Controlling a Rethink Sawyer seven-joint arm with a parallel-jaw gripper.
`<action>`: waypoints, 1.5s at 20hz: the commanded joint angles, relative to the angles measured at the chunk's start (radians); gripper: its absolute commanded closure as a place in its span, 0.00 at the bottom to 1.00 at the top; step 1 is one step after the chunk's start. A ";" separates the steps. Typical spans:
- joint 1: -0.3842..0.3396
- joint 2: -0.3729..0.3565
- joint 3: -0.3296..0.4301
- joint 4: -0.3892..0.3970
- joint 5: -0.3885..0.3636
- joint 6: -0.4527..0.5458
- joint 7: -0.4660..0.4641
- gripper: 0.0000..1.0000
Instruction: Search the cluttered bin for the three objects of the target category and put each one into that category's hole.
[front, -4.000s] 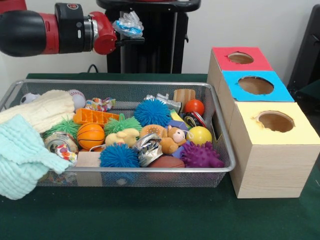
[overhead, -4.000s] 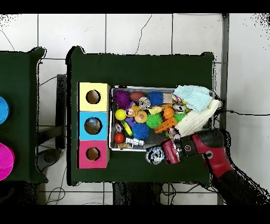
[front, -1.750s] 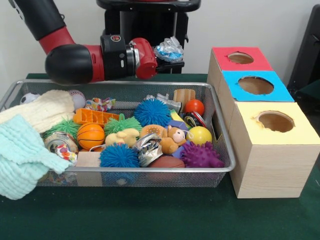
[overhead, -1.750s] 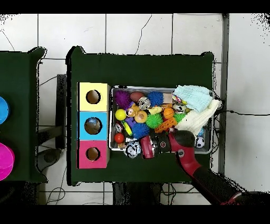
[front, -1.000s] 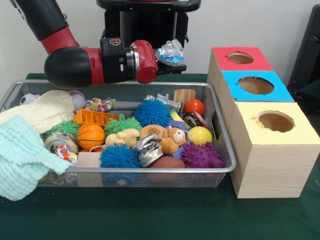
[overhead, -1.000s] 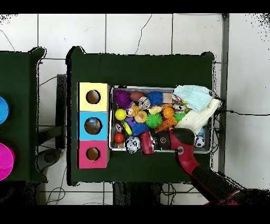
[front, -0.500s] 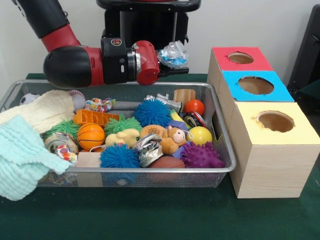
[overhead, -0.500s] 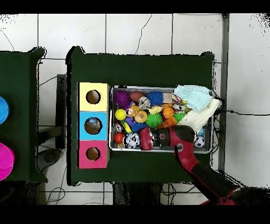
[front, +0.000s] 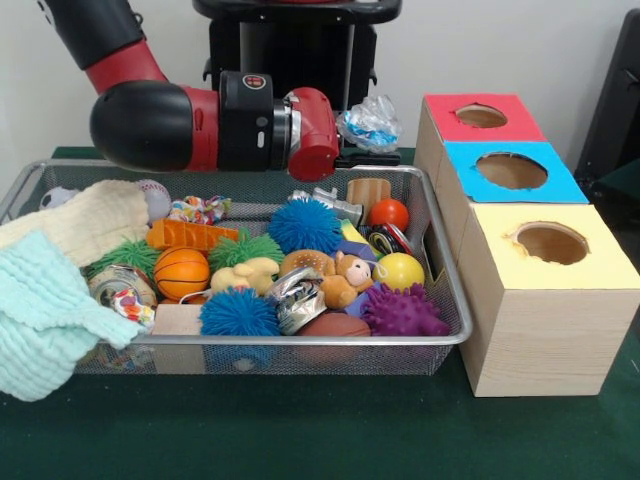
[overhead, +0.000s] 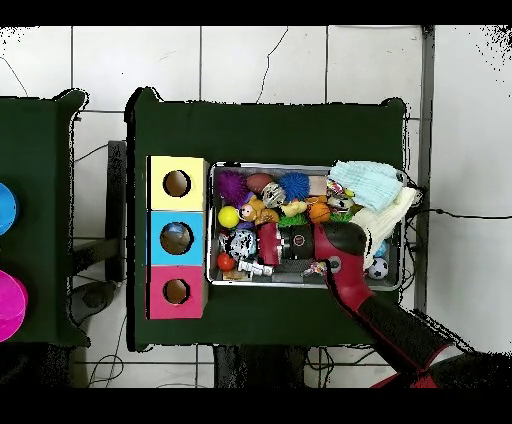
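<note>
My gripper (front: 368, 140) points sideways and is shut on a crumpled clear and blue plastic wrapper (front: 371, 122). It holds the wrapper above the back right part of the wire mesh bin (front: 250, 166), just left of the red-topped box (front: 447, 122). In the overhead view the wrapper (overhead: 241, 245) hangs over the bin's (overhead: 300, 283) left part, level with the blue-topped box (overhead: 160, 238). The blue-topped box (front: 560, 185) and yellow-topped box (front: 595, 265) stand in a row with the red one, each with a round hole.
The bin holds several toys: blue spiky balls (front: 305, 224), a small basketball (front: 181, 271), a yellow ball (front: 399, 270), a purple spiky toy (front: 400, 311), a red ball (front: 389, 213). A cream cloth (front: 80, 222) and a mint cloth (front: 40, 310) drape over its left end.
The arm has swung from the bin's far corner along its back edge toward the boxes, carrying the wrapper, and now reaches over the bin's box end.
</note>
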 joint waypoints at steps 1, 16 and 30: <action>0.024 -0.027 0.073 -0.004 0.101 -0.108 0.051 0.00; -0.014 0.078 0.132 0.090 0.093 -0.218 -0.041 0.00; 0.010 0.133 0.162 0.060 0.052 -0.305 -0.007 0.00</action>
